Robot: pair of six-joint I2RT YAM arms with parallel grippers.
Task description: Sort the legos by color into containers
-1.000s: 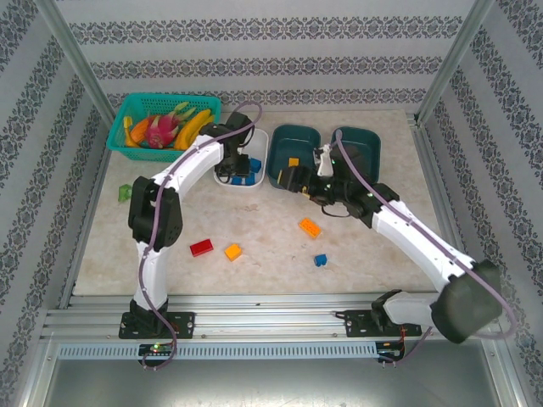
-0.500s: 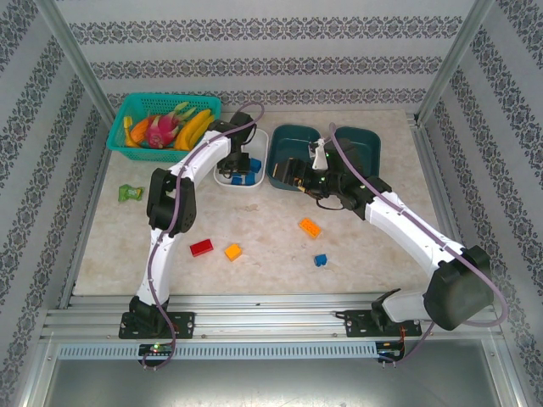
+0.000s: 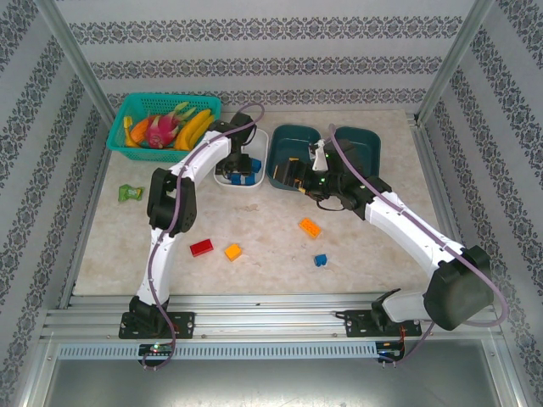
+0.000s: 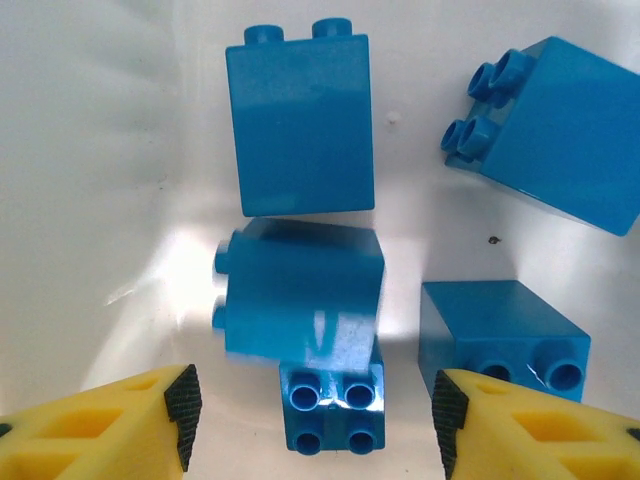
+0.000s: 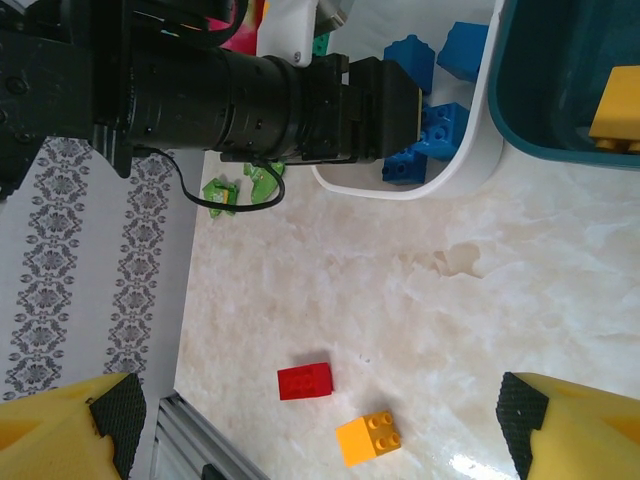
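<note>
My left gripper (image 4: 315,422) hangs open over the white container (image 3: 260,141). A blue lego (image 4: 331,406) lies studs-up between its fingers, touching neither pad. Several more blue legos (image 4: 300,125) rest on the container's white floor (image 4: 90,150). My right gripper (image 5: 318,430) is open with nothing in it, by the near edge of a teal container (image 3: 287,137) that holds an orange lego (image 5: 615,108). On the table lie a red lego (image 3: 201,248), two orange legos (image 3: 232,251) (image 3: 310,226) and a blue lego (image 3: 321,260).
A second teal container (image 3: 363,142) stands at the right. A turquoise basket (image 3: 129,112) of toy fruit sits back left, and a green wrapper (image 3: 130,192) lies left of the arms. Metal frame posts edge the table.
My left gripper has opened, leaving a blue lego loose in the white container. A second ago its elbow swung, and the right arm moved slightly toward the teal container.
</note>
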